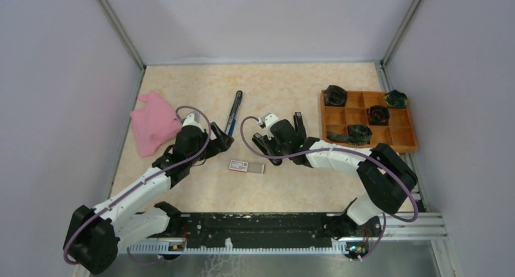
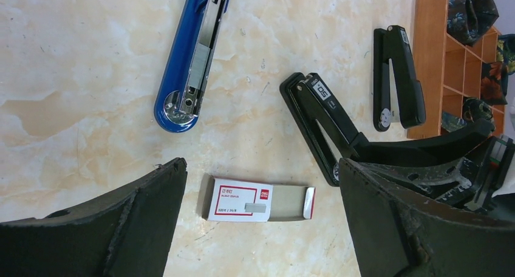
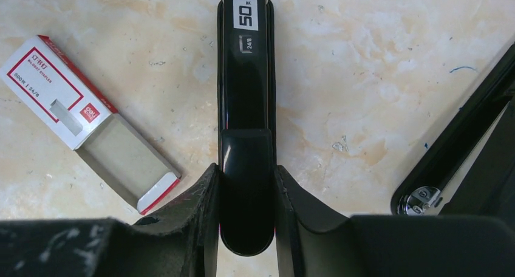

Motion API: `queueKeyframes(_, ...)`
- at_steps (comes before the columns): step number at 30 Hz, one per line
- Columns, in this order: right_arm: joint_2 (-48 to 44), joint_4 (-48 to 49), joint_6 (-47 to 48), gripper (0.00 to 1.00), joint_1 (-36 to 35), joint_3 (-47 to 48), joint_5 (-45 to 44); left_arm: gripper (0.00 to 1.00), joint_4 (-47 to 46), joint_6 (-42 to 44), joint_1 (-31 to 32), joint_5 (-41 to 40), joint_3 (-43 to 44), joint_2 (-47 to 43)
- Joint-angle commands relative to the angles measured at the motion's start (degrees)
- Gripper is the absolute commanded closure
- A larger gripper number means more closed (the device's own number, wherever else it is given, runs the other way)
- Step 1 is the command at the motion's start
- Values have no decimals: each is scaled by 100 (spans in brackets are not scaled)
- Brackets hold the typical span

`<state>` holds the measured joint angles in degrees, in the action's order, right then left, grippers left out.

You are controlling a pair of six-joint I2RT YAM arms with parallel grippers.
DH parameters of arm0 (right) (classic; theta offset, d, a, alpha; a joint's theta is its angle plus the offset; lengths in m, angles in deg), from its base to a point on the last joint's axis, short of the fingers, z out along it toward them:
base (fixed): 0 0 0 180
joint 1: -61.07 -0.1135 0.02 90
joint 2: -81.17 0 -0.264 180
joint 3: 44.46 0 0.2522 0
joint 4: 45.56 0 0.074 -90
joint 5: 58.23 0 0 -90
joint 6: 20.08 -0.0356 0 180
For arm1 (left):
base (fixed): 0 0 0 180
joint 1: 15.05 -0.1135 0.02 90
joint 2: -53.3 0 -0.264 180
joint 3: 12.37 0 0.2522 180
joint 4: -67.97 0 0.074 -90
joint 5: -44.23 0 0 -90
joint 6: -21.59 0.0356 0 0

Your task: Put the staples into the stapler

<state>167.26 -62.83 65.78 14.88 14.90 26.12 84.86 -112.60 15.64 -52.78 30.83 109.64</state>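
Table (image 1: 291, 82): marbled top. Wooden tray (image 1: 324, 116) sits well right of the staples box (image 2: 243, 199); pink cloth (image 1: 155, 122) well left of it. Left gripper (image 2: 260, 166) hangs beyond and left of the box, fingers spread wide. Right gripper (image 3: 246, 167), just right of the box, pinches 1 black stapler (image 3: 245, 76). Blue stapler (image 2: 193, 52) lies beyond the box. The box lies flat on the table, inner tray partly out.

The white, red-printed staple box (image 3: 57, 98) lies flat with its tray slid half out, just left of the right claw (image 3: 246, 170). That claw's fingers pinch the black stapler (image 3: 245, 76) at its front.
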Motion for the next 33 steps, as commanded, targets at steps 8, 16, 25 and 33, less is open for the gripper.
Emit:
queueKeyframes(8,773,-553,-195,86,15,393,-171,1,10,-17,-61,117,-25,29)
queueKeyframes(16,1093,-737,-287,89,14,505,-377,1,11,-31,-96,133,-36,50)
queueKeyframes(25,501,-775,-779,91,504,711,-1193,1,100,-24,-134,90,19,15)
queueKeyframes(33,589,-593,-919,78,1203,1071,-1331,1,181,-19,-144,81,14,-34)
